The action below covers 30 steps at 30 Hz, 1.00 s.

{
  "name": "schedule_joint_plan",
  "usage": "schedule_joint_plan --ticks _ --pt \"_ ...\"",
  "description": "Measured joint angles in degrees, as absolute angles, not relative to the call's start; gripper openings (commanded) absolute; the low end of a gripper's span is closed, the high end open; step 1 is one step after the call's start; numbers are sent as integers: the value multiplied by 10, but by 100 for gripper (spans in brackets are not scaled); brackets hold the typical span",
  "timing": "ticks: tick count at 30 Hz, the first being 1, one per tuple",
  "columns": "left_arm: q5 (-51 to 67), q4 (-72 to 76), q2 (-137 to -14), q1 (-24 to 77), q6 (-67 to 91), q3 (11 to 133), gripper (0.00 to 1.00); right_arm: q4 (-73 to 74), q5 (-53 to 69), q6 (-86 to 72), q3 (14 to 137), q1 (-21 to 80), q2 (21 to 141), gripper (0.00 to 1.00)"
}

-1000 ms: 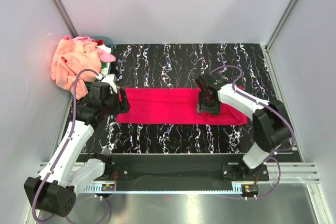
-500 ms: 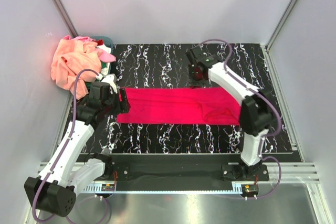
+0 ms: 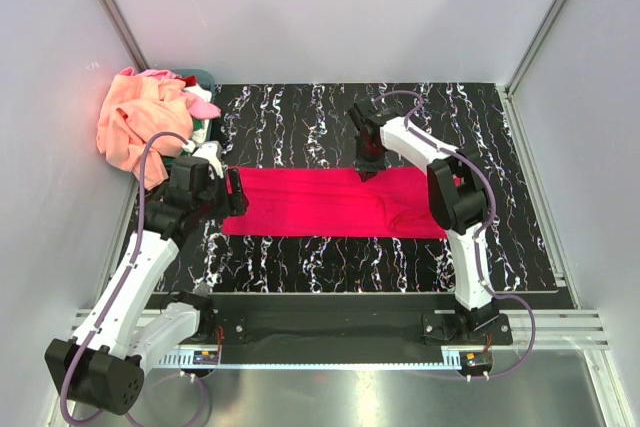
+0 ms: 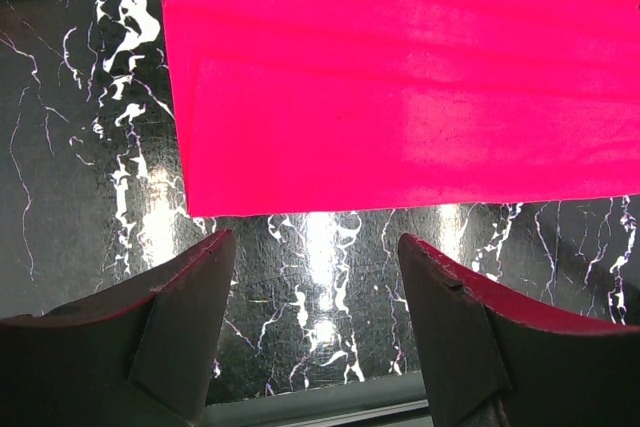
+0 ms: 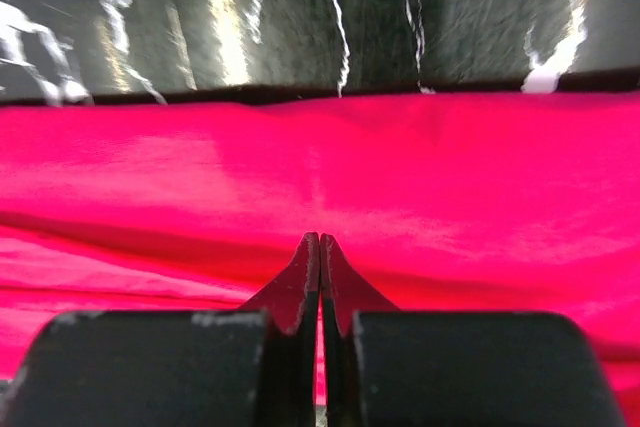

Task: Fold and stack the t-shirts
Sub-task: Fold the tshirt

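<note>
Surface: black, white-veined surface between grey walls.
Red t-shirt: folded into a long band across the middle.
Right end effector: fingers pressed together, tips on the band's far edge.
Left end effector: spread wide over bare surface, just beside the band's left end.
Other t-shirts: peach-orange heap at the far-left corner, over the teal basket.

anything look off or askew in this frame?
The red t-shirt lies flat at its left end, but its right end is rumpled, with a raised crease. The peach-orange t-shirts are heaped over the teal basket, spilling past the far-left corner of the mat.
</note>
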<state>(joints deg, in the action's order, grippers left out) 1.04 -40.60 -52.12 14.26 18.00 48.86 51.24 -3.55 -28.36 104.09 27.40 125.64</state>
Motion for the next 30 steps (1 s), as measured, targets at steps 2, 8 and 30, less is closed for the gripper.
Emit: schedule_joint_plan --ticks 2,8,30 --pt "10 -406 -521 143 180 489 72 504 -28 -284 1019 274 1256 0" --pt "10 -406 -521 143 180 489 72 481 -3 -290 942 274 1232 0" --pt "-13 -397 -605 152 193 512 71 435 -4 -319 618 348 945 1"
